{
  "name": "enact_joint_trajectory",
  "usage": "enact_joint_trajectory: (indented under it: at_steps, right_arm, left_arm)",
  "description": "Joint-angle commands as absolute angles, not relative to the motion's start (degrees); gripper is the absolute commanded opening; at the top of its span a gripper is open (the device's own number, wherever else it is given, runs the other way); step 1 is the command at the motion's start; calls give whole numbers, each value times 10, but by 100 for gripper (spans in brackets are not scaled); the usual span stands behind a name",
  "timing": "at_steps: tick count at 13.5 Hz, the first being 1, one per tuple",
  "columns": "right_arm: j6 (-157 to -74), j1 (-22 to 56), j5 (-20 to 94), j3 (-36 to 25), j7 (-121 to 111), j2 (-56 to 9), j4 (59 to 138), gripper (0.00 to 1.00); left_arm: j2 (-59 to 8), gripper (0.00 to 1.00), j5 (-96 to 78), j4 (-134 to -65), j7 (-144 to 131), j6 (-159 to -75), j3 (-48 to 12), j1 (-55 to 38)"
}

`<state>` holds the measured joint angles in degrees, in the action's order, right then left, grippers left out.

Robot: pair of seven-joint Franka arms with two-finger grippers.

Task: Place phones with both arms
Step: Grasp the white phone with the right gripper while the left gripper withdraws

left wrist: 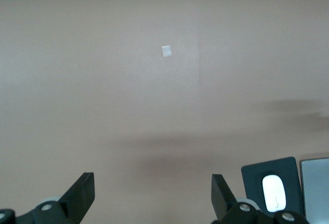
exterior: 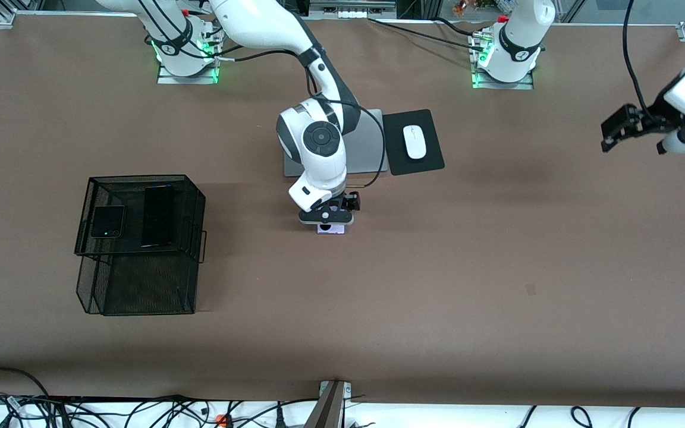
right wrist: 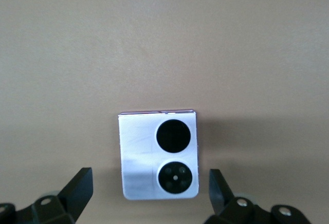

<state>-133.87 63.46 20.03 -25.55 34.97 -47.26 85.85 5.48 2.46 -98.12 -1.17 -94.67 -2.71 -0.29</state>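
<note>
Spread wide, the fingers (right wrist: 77, 185) of the right gripper (exterior: 332, 221) stand on either side of the lavender-white flip phone (right wrist: 158, 154) without touching it. That phone lies flat on the brown table (exterior: 437, 267), closed, its two black circles facing up, nearer the front camera than the silver laptop (exterior: 366, 142). No brand or writing can be read on it.

The left gripper (left wrist: 153, 196) waits over the left arm's end of the table, its fingers also spread apart and holding nothing. A white mouse (exterior: 414, 141) sits on a black mouse pad (exterior: 429, 161) beside the laptop.

Toward the right arm's end stands a black wire-mesh organizer (exterior: 140, 285). On its upper shelf lie the black flip phone (exterior: 108, 221) and, beside it, the long black slab phone (exterior: 158, 215), apparently not touching.
</note>
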Motion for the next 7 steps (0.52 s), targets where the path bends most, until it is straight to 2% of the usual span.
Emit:
enact_joint_trajectory:
  at_steps: [1, 4, 7]
  right_arm:
    - [-1373, 639, 194, -256, 343, -468, 886, 100]
    - [-1397, 639, 203, -256, 345, -487, 885, 100]
    - [-1411, 639, 212, -255, 345, -497, 882, 100]
  left_arm:
    - [62, 100, 28, -1002, -1, -958, -35, 6]
    - [34, 100, 28, -961, -1, -934, -35, 15]
    - [27, 100, 26, -959, -2, -934, -28, 17]
